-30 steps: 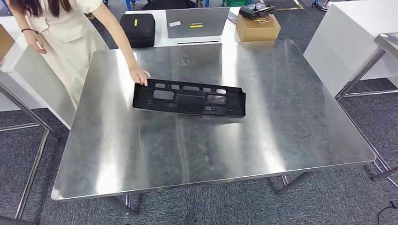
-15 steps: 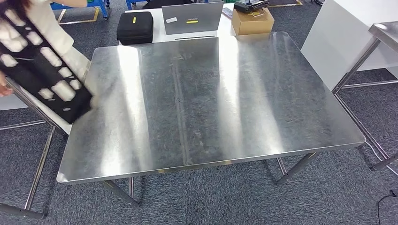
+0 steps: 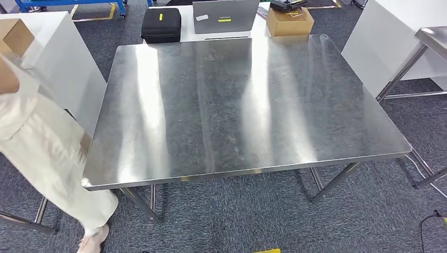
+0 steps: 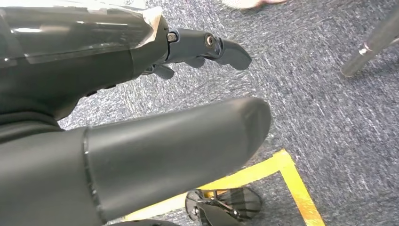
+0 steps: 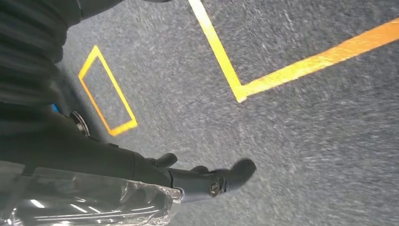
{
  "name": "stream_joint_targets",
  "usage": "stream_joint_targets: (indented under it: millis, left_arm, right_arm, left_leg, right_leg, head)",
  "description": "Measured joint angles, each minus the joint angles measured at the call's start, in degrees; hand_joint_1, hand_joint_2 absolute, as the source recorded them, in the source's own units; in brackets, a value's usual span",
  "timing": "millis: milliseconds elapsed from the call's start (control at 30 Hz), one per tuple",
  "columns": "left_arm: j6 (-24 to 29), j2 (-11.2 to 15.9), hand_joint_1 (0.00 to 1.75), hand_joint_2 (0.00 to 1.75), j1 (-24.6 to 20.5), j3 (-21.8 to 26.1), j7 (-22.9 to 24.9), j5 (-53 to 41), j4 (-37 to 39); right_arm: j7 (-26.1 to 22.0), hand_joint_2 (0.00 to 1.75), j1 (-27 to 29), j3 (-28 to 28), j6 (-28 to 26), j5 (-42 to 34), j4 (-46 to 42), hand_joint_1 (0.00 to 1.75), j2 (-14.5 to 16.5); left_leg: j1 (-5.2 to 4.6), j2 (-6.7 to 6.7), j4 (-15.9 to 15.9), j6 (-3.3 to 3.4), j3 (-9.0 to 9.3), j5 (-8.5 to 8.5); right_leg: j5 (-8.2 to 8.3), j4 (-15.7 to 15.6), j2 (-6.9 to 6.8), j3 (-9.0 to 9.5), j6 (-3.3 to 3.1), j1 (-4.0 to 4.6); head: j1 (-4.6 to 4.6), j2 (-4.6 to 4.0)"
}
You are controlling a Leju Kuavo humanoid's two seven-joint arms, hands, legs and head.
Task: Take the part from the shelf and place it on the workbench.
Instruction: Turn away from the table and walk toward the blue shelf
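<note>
The steel workbench [image 3: 248, 105] stands in front of me in the head view, its top bare and shiny. My left hand [image 4: 155, 94] hangs over the grey carpet, thick thumb and dark fingers [image 4: 221, 47] apart, holding nothing. My right hand [image 5: 193, 181] also hangs over the carpet with its fingers [image 5: 235, 172] stretched out and nothing in them. A person [image 3: 42, 153] in a cream dress walks past the workbench's near left corner.
Behind the workbench lie a black case [image 3: 161, 25], a grey laptop [image 3: 225, 17] and a cardboard box [image 3: 289, 21]. A white cabinet [image 3: 58, 58] stands at the left, a second steel table [image 3: 432, 39] at the right. Yellow tape [image 5: 282, 70] marks the floor.
The person lifted the black part off the workbench and carried it away to the left. The person now walks along the left side. The camera has shifted slightly.
</note>
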Motion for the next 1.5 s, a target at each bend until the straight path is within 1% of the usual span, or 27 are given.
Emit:
stream_joint_targets:
  millis: [67, 100, 133, 167, 233, 300, 333, 400, 433, 467, 533, 567, 600, 667, 767, 833, 933, 1000, 1067, 1100, 1133, 1200, 1267, 1300, 1367, 1433, 1500]
  left_arm:
    - [0.0, 0.0, 0.00, 0.00, 0.0, 0.0, 0.0, 0.0, 0.0]
    - [0.0, 0.0, 0.00, 0.00, -0.1, 0.0, 0.0, 0.0, 0.0]
    - [0.0, 0.0, 0.00, 0.00, 0.0, 0.0, 0.0, 0.0, 0.0]
    - [0.0, -0.1, 0.00, 0.00, 0.0, 0.0, 0.0, 0.0, 0.0]
    - [0.0, -0.1, 0.00, 0.00, -0.1, 0.0, 0.0, 0.0, 0.0]
    - [0.1, -0.2, 0.00, 0.00, -0.2, 0.0, 0.0, 0.1, 0.0]
    - [0.1, -0.2, 0.00, 0.00, -0.3, 0.0, 0.1, 0.1, 0.0]
    - [0.1, -0.2, 0.00, 0.00, -0.4, 0.1, 0.2, 0.1, 0.0]
    - [0.1, -0.2, 0.00, 0.00, -0.4, 0.1, 0.3, 0.1, 0.0]
    - [0.1, -0.3, 0.00, 0.00, -0.4, 0.1, 0.4, 0.1, 0.0]
    - [0.0, -0.3, 0.00, 0.00, -0.4, 0.1, 0.5, 0.1, 0.0]
    - [0.0, -0.3, 0.00, 0.00, -0.4, 0.1, 0.5, 0.1, 0.0]
    - [0.0, -0.3, 0.00, 0.00, -0.4, 0.1, 0.6, 0.1, 0.0]
    - [0.0, -0.2, 0.00, 0.00, -0.5, 0.1, 0.7, 0.1, 0.0]
    - [0.0, -0.2, 0.00, 0.00, -0.8, 0.1, 0.8, 0.0, 0.0]
    - [-0.1, -0.2, 0.00, 0.00, -1.1, 0.1, 0.8, 0.0, 0.0]
    - [-0.1, -0.3, 0.00, 0.00, -1.1, 0.1, 0.8, 0.0, 0.0]
    - [-0.1, -0.3, 0.00, 0.00, -1.2, 0.0, 1.0, 0.0, 0.0]
    - [-0.4, -0.4, 0.00, 0.00, -1.3, 0.0, 1.2, -0.1, 0.0]
    - [-0.5, -0.4, 0.00, 0.00, -1.3, 0.0, 1.3, -0.2, 0.0]
    - [-0.6, -0.5, 0.00, 0.00, -1.3, -0.1, 1.4, -0.3, 0.0]
    - [-0.7, -0.5, 0.00, 0.00, -1.4, -0.1, 1.6, -0.4, 0.0]
    - [-0.7, -0.4, 0.00, 0.00, -1.5, -0.2, 1.7, -0.5, -0.1]
    - [-0.7, -0.4, 0.00, 0.00, -1.6, -0.2, 1.7, -0.6, -0.1]
    - [-0.7, -0.4, 0.00, 0.00, -1.7, -0.2, 1.8, -0.7, -0.2]
    - [-0.6, -0.4, 0.00, 0.00, -1.6, -0.2, 1.8, -0.8, -0.2]
    - [-0.7, -0.4, 0.00, 0.00, -1.5, -0.3, 1.8, -1.0, -0.2]
  right_arm:
    - [0.3, 1.75, 0.0, 0.0, 0.0, -0.2, 0.0, 0.00, 0.0]
    - [0.4, 1.75, 0.0, 0.0, 0.0, -0.2, 0.0, 0.00, 0.0]
    - [0.6, 1.75, 0.1, 0.0, 0.0, -0.3, 0.0, 0.00, -0.1]
    - [0.7, 1.75, 0.1, 0.0, 0.0, -0.3, 0.0, 0.00, -0.1]
    - [0.9, 1.75, 0.0, 0.1, 0.2, -0.2, 0.0, 0.00, -0.1]
    - [1.0, 1.75, -0.2, 0.3, 0.3, 0.0, 0.0, 0.00, -0.1]
    - [1.1, 1.75, -0.2, 0.4, 0.3, 0.0, 0.0, 0.00, -0.1]
    - [1.3, 1.75, -0.1, 0.5, 0.4, 0.1, 0.0, 0.00, 0.0]
    - [1.3, 1.75, -0.1, 0.5, 0.5, 0.1, 0.0, 0.00, 0.0]
    - [1.4, 1.75, -0.1, 0.6, 0.5, 0.1, 0.0, 0.00, -0.1]
    - [1.5, 1.75, -0.1, 0.6, 0.7, 0.1, 0.0, 0.00, -0.1]
    - [1.6, 1.75, -0.1, 0.6, 0.8, 0.1, 0.0, 0.00, -0.2]
    - [1.6, 1.75, -0.1, 0.6, 0.9, 0.1, 0.0, 0.00, -0.3]
    - [1.8, 1.75, 0.0, 0.7, 1.1, 0.1, 0.0, 0.00, -0.4]
    - [1.9, 1.75, -0.1, 0.8, 1.1, 0.1, 0.0, 0.00, -0.3]
    - [1.9, 1.75, -0.1, 0.9, 1.1, 0.1, 0.1, 0.00, -0.2]
    - [1.9, 1.75, -0.1, 0.9, 1.1, 0.1, 0.1, 0.00, -0.2]
    - [1.9, 1.75, -0.1, 0.9, 1.2, 0.1, 0.1, 0.00, -0.3]
    - [2.0, 1.75, -0.1, 0.9, 1.3, 0.1, 0.1, 0.00, -0.4]
    - [2.1, 1.75, -0.1, 0.9, 1.4, 0.1, 0.1, 0.00, -0.5]
    - [2.2, 1.75, -0.1, 0.9, 1.4, 0.0, 0.1, 0.00, -0.5]
    - [2.2, 1.75, -0.1, 0.9, 1.4, -0.1, 0.1, 0.00, -0.7]
    - [2.2, 1.75, -0.2, 0.9, 1.4, -0.1, 0.1, 0.00, -0.7]
    - [2.2, 1.75, -0.3, 0.9, 1.4, -0.1, 0.1, 0.00, -0.7]
    - [2.2, 1.75, -0.4, 1.0, 1.4, -0.1, 0.1, 0.00, -0.6]
    - [2.2, 1.75, -0.3, 1.0, 1.4, -0.2, 0.2, 0.00, -0.7]
    - [2.2, 1.75, -0.2, 1.0, 1.4, -0.4, 0.2, 0.00, -0.8]
  left_leg:
    - [-0.01, 0.16, 0.0, 0.27, -1.42, 1.04]
    - [-0.01, 0.24, 0.1, 0.20, -2.13, 1.58]
    - [0.01, 0.31, 0.1, 0.05, -2.82, 2.12]
    - [0.03, 0.34, 0.1, -0.15, -3.46, 2.62]
    - [0.01, 0.31, 0.3, -0.72, -4.48, 3.53]
    - [-0.16, 0.30, 0.6, -1.41, -5.17, 4.39]
    - [-0.24, 0.30, 0.7, -1.70, -5.40, 4.80]
    - [-0.05, 0.25, 0.9, -2.25, -5.89, 5.35]
    - [0.11, 0.18, 1.6, -2.53, -6.37, 4.47]
    - [0.28, 0.11, 3.3, -2.85, -7.11, 2.43]
    - [0.48, 0.00, 9.9, -3.39, -9.11, -3.70]
    - [0.53, -0.03, 14.0, -3.57, -10.01, -6.18]
    - [0.55, -0.05, 17.0, -3.66, -10.38, -7.31]
    - [0.54, -0.05, 17.4, -3.47, -8.47, -6.17]
    - [0.20, -0.31, 5.8, -2.08, 0.20, -3.18]
    - [-0.28, -0.44, 0.6, -1.29, 3.40, -3.23]
    - [-0.42, -0.15, -1.1, -0.51, 3.04, -1.70]
    - [-0.06, 0.14, -2.2, 0.09, 1.99, -0.01]
    - [0.00, 0.34, -2.2, 0.35, 0.46, 1.23]
    - [0.06, 0.45, -2.1, 0.17, -0.38, 1.80]
    - [0.17, 0.55, -1.9, -0.06, -1.19, 2.34]
    - [0.59, 0.69, -1.3, -0.82, -2.87, 3.26]
    - [0.90, 0.66, -0.1, -1.74, -4.36, 3.92]
    - [0.91, 0.62, 0.4, -2.23, -4.91, 4.31]
    - [0.87, 0.55, 0.9, -2.88, -5.65, 5.25]
    - [1.21, 0.53, 1.1, -3.27, -6.16, 5.45]
    - [1.54, 0.43, 4.4, -3.59, -7.70, 1.94]
  right_leg:
    - [-4.48, 8.4, 0.09, -2.92, -0.30, -0.07]
    - [-5.51, 11.3, 0.10, -3.51, -0.01, -0.14]
    - [-5.35, 11.9, 0.10, -2.85, 0.55, -0.22]
    - [-4.35, 10.2, 0.09, -1.02, 1.20, -0.31]
    - [-1.85, 1.2, 0.09, 5.54, 2.14, -0.51]
    - [-1.14, -6.7, 0.33, 10.46, 1.91, -0.30]
    - [-1.16, -8.3, 0.46, 11.26, 1.53, -0.12]
    - [-0.73, -8.4, 0.47, 10.33, 0.47, -0.33]
    - [-0.31, -8.2, 0.36, 9.82, -0.22, -0.51]
    - [0.22, -8.2, 0.22, 9.24, -1.04, -0.68]
    - [1.36, -8.0, 0.02, 8.00, -2.27, -0.48]
    - [1.87, -7.8, -0.03, 7.29, -2.54, -0.30]
    - [2.32, -7.5, -0.06, 6.49, -2.58, -0.13]
    - [3.10, -6.8, -0.07, 4.85, -2.50, 0.13]
    - [4.29, -6.5, -0.02, 3.40, -2.13, 0.40]
    - [5.16, -6.6, -0.13, 3.01, -1.41, 0.34]
    - [5.79, -6.6, -0.17, 2.42, -0.49, 0.46]
    - [2.72, -3.0, 0.03, 0.53, -0.84, 0.69]
    - [-2.34, 4.7, 0.17, -2.25, -1.27, 0.27]
    - [-3.80, 8.4, 0.18, -3.10, -0.98, -0.02]
    - [-4.01, 10.6, 0.18, -3.11, -0.30, -0.34]
    - [-1.66, 8.6, 0.17, 0.14, 1.63, -1.06]
    - [-0.20, 0.0, 0.22, 6.65, 2.93, -1.64]
    - [-0.46, -4.0, 0.31, 9.14, 2.90, -1.56]
    - [-1.36, -7.6, 0.49, 10.83, 2.17, -1.16]
    - [-0.99, -7.3, 0.35, 9.78, 1.04, -1.36]
    - [-0.12, -7.1, 0.12, 8.77, -0.42, -1.38]
  head:
    - [0.08, 0.01]
    - [0.05, 0.00]
    - [0.05, 0.00]
    - [0.05, 0.01]
    - [0.09, 0.01]
    - [0.03, 0.01]
    - [-0.04, 0.01]
    - [-0.13, 0.01]
    - [-0.22, 0.01]
    - [-0.35, 0.00]
    - [-0.64, -0.01]
    - [-0.65, -0.01]
    - [-0.60, -0.01]
    - [-0.53, -0.01]
    - [-0.51, -0.01]
    - [-0.53, -0.01]
    - [-0.65, 0.00]
    - [-0.64, -0.01]
    - [-0.46, -0.01]
    - [-0.39, -0.01]
    - [-0.38, -0.01]
    - [-0.37, -0.01]
    - [-0.23, -0.01]
    - [-0.25, -0.01]
    - [-0.37, -0.01]
    - [-0.45, -0.01]
    - [-0.54, -0.01]
